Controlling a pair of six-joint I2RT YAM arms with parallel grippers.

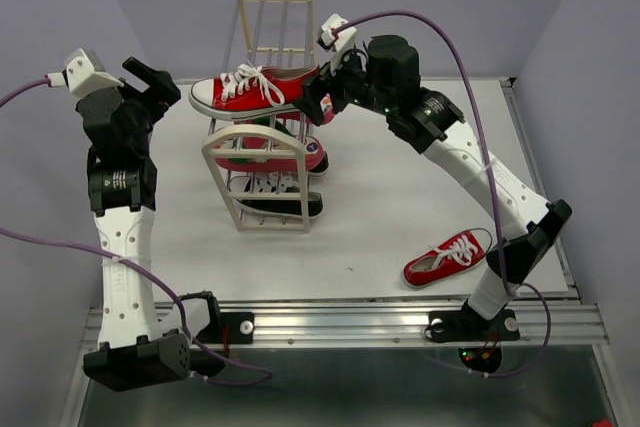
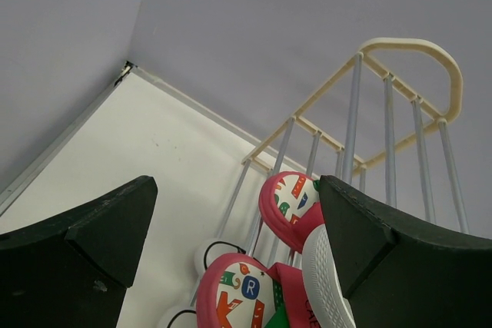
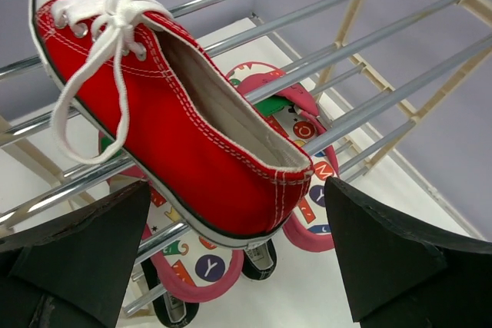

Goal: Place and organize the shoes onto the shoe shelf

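Two arms: both were up at the top of the shoe shelf (image 1: 256, 133), one at each side of it.
Right gripper (image 3: 236, 184): jaws wide, one finger on each side of the heel of the red sneaker (image 1: 255, 92), gripping nothing; from where I stood I could not tell whether a finger touched the shoe.
Red sneaker on the rack: it lay sole down across the silver rods of the top tier, toe towards the left arm, white laces tied.
Left gripper (image 2: 237, 183): spread wide and empty, near the toe end of that tier, apart from the shoe.
Other red sneaker (image 1: 447, 258): it sat on the table (image 1: 380, 197) near the right arm's base, well apart from the shelf.
Flip-flops (image 1: 312, 155): the pink pair was on the tier below the red sneaker.
Black sneakers (image 1: 290, 205): these were on a lower tier, under the flip-flops.
Shelf: it stood upright near the middle of the table.
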